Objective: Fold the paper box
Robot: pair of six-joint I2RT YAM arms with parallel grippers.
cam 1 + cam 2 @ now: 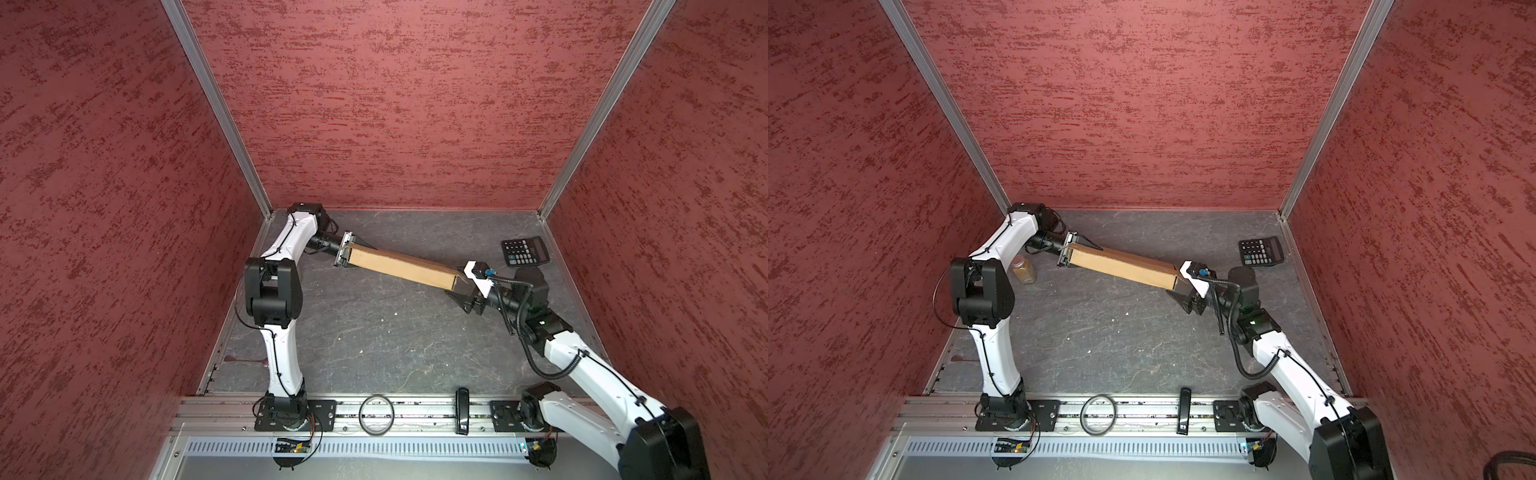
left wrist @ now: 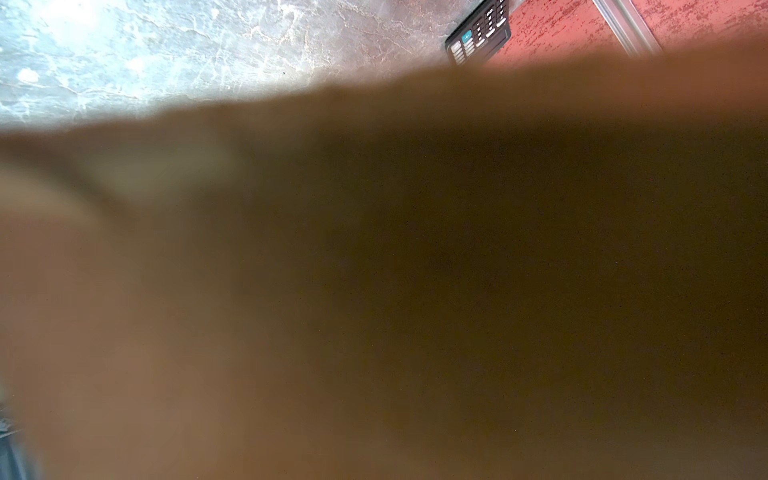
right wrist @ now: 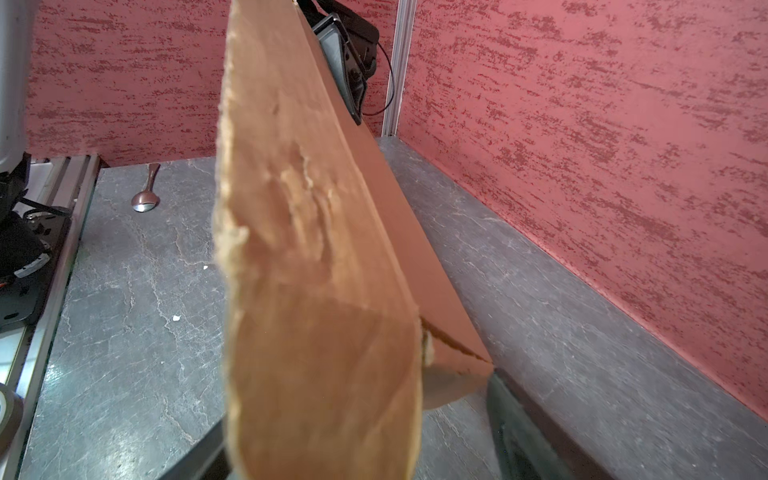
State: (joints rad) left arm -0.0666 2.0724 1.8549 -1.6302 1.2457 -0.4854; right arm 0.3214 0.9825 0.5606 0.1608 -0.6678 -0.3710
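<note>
Lying under everything, the dark grey, stone-patterned table [image 1: 374, 340] is the biggest thing. Over the far half of the table, the paper box [image 1: 401, 266], a long piece of plain brown corrugated cardboard, is held up in the air. It runs slantwise from the far left side toward the right side. Its lower edge does not touch the table.

The left end effector [image 1: 343, 250] is clamped on the box end that is nearer to the table's far left corner. Its wrist view is almost fully covered by blurred cardboard. The right end effector [image 1: 459, 286] grasps the other end, with the cardboard between its two dark fingers [image 3: 523, 419]; the cardboard is dented and frayed there.

A black rectangular calculator [image 1: 524, 251] lies flat near the far right corner of the table. A small clear jar with brown content [image 1: 1023, 269] stands near the left edge of the table. A copper-coloured metal spoon [image 3: 146, 195] lies at the same left edge, nearer to the front.
</note>
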